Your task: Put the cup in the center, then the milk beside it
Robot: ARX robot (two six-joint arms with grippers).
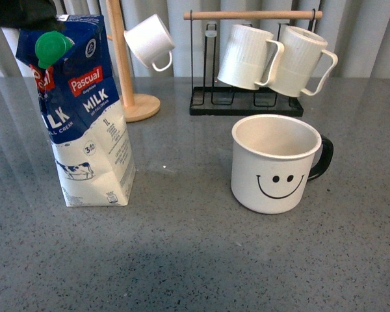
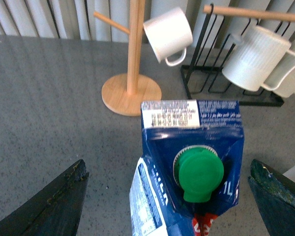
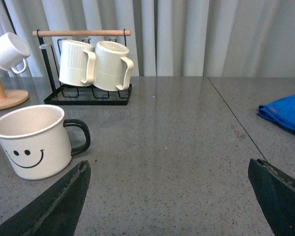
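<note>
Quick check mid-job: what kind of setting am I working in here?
Probably a kitchen-style counter or coffee corner, possibly staged: a grey speckled countertop, a wooden mug tree and a black rack hanging white mugs, plus a milk carton and smiley cup. Pleated curtains hang behind.

Seen from the left wrist, the milk [image 2: 191,162] loses its lower half past the view's edge, and its label print is too fine to read. The blue cloth [image 3: 285,114] is cut off. The left gripper [image 1: 19,12] shows only as a dark sliver.
</note>
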